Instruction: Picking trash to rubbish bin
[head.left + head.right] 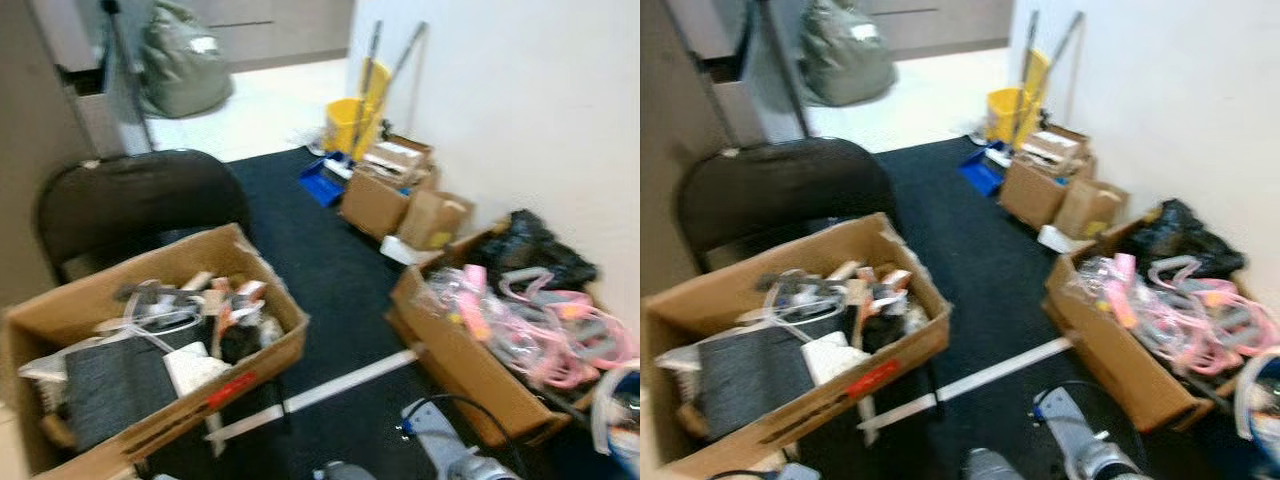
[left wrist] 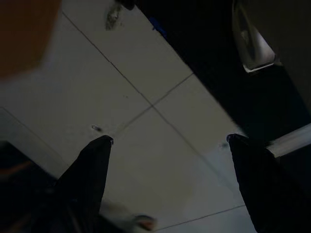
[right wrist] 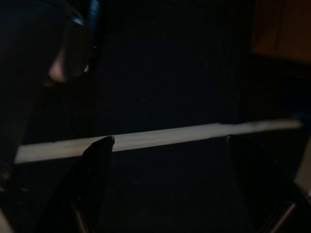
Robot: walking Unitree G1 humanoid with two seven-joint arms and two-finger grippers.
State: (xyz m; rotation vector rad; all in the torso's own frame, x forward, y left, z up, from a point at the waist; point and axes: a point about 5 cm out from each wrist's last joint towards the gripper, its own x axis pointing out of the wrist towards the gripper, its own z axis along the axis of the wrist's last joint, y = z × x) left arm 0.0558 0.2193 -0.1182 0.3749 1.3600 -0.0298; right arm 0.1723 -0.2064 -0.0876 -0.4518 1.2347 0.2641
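Note:
A large cardboard box (image 1: pixel 255 370) full of mixed scraps and cables stands on a black chair at my left. A second cardboard box (image 1: pixel 455 365) holding pink and clear plastic tubing sits on the dark carpet at my right, against the wall. My left gripper (image 2: pixel 170 143) hangs open over pale floor tiles, nothing between its fingers. My right gripper (image 3: pixel 170 141) hangs open over the dark carpet and a pale strip (image 3: pixel 160 138). The silver right arm (image 1: pixel 450 450) shows at the bottom of the head views.
A black chair (image 1: pixel 130 205) stands behind the left box. Smaller cardboard boxes (image 1: pixel 395 195), a black bag (image 1: pixel 530 245), a blue dustpan (image 1: pixel 322 185) and a yellow mop bucket (image 1: pixel 350 125) line the right wall. A grey-green sack (image 1: pixel 180 65) lies on the tiled floor beyond.

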